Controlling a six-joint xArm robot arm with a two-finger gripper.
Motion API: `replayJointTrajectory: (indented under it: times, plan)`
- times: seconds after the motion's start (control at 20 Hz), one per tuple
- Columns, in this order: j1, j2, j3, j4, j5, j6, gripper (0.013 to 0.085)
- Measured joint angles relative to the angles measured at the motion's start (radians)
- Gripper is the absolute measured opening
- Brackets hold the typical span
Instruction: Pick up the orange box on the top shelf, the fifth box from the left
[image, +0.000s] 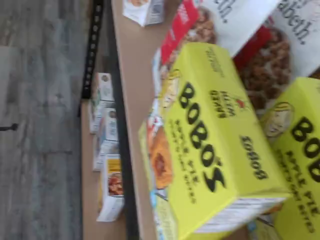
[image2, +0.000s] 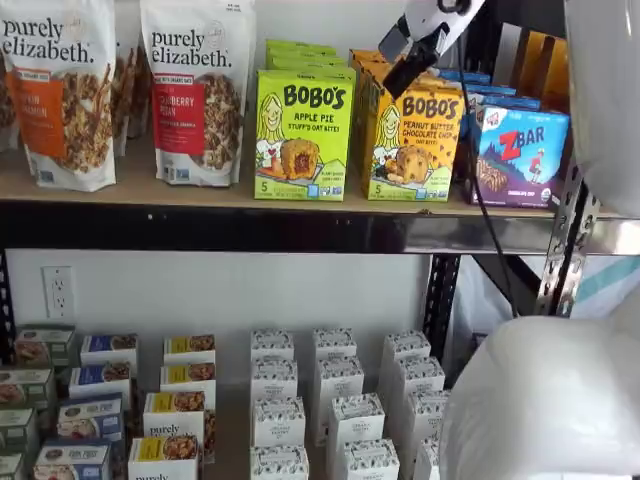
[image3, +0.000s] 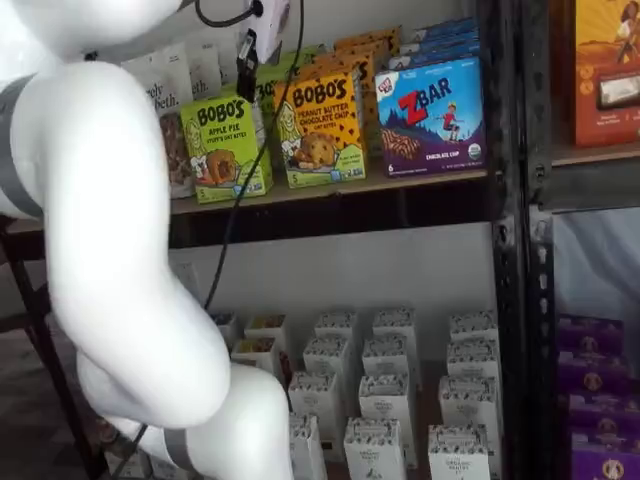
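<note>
And here's the pincer (image2: 408, 58), white body with black fingers, hanging in front of the upper part of the shelving, and in a shelf view it sits over the seam between two Bobo's cartons. A black cable (image2: 482, 190) trails down beside it. The fingers are seen side-on, so no gap shows between them, but nothing is in them: the pincer stands open, at its widest, empty.

The target, the yellow-orange upright carton marked Bobo's Peanut Butter Chocolate Chip (image2: 413, 145), stands upright at the front edge of the tan wooden top shelf with its black metal front rail (image2: 200, 190). Just beside it on one side is the lime-green Bobo's Apple Pie carton (image2: 302, 135), on the other the blue-purple ZBar box (image2: 520, 155). More cartons of each kind line up behind them, towards the back edge.

Both shelf views agree on that order, with the orange carton (image3: 320, 130) in the middle of the three.

The wrist view looks down on a lime-green Apple Pie carton (image: 215, 145), blurred, with granola bags (image: 280, 55) behind it. Small white boxes (image2: 335, 410) fill the lower level.
</note>
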Motion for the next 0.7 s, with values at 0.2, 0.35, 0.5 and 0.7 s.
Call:
replayJointTrajectory:
  times: [0.2, 0.35, 0.5, 0.7]
  plan:
    - [0.000, 0.028, -0.018, -0.012, -0.055, -0.011, 0.0850]
    - [0.004, 0.049, -0.028, -0.041, -0.088, -0.022, 0.0850]
    - [0.007, 0.074, -0.044, -0.078, -0.096, -0.032, 0.0850]
    - [0.011, 0.118, -0.088, -0.137, -0.069, -0.039, 0.0850]
